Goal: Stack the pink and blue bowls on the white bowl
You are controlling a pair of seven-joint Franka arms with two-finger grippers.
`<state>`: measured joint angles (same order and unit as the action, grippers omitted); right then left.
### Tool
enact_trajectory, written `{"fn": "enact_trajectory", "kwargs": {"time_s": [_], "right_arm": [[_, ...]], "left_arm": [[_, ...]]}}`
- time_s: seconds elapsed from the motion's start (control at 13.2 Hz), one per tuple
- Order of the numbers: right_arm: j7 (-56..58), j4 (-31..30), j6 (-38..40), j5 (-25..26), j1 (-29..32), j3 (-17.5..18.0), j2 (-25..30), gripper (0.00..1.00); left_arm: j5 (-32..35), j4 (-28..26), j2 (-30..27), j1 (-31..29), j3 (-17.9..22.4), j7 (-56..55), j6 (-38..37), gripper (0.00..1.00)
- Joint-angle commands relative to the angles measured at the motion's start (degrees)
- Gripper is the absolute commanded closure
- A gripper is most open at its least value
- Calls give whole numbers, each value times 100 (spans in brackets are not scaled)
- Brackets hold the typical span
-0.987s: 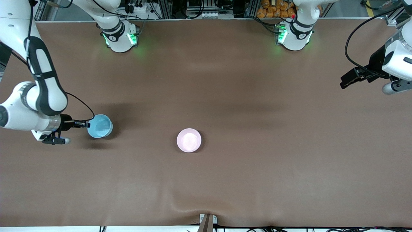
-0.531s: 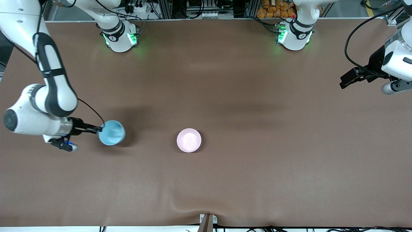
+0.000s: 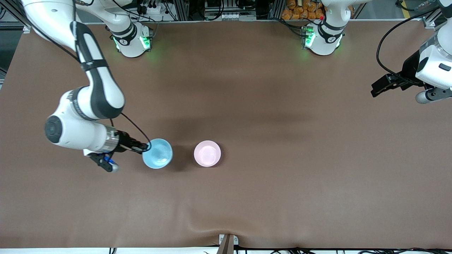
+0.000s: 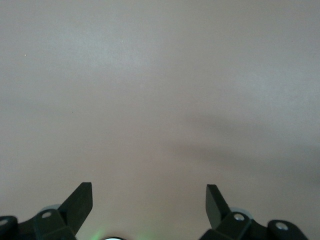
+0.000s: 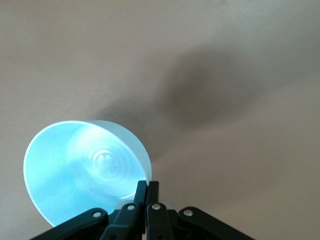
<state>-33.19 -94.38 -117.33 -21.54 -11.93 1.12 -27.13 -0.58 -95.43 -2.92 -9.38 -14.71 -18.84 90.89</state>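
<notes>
A light blue bowl hangs well above the table, and its shadow falls on the cloth beside it. My right gripper is shut on its rim. In the right wrist view the thin rim of the blue bowl is pinched in my right gripper. The pink bowl stands upright on the table mid-way along it, close to the blue bowl and apart from it. The white bowl is out of view. My left gripper waits open over the left arm's end of the table. The left wrist view shows my left gripper with only bare cloth under it.
A brown cloth covers the whole table, with a small wrinkle at the edge nearest the front camera. A metal bracket sits at that edge. Both arm bases stand along the table's edge farthest from the front camera.
My right arm has carried the blue bowl from the right arm's end of the table toward the pink bowl. The left arm has barely shifted.
</notes>
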Motion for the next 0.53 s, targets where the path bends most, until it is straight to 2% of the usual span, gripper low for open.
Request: {"fn": "enact_trajectory", "kwargs": {"time_s": [0.0, 0.15, 0.23, 0.46], "right_arm": [[-853, 848, 70, -43, -580, -68, -660, 100], [-1328, 1166, 61, 18, -853, -68, -925, 100], [-1522, 1167, 44, 97, -1064, -77, -961, 100], [-1620, 1132, 0, 186, -1145, -77, -1031, 100]], "left_arm": [[-126, -142, -165, -82, -32, 152, -36, 0], [-126, -133, -174, -82, -32, 152, -106, 0], [-126, -133, -174, -82, -32, 152, -115, 0], [-126, -133, -174, -82, -32, 152, -124, 0]]}}
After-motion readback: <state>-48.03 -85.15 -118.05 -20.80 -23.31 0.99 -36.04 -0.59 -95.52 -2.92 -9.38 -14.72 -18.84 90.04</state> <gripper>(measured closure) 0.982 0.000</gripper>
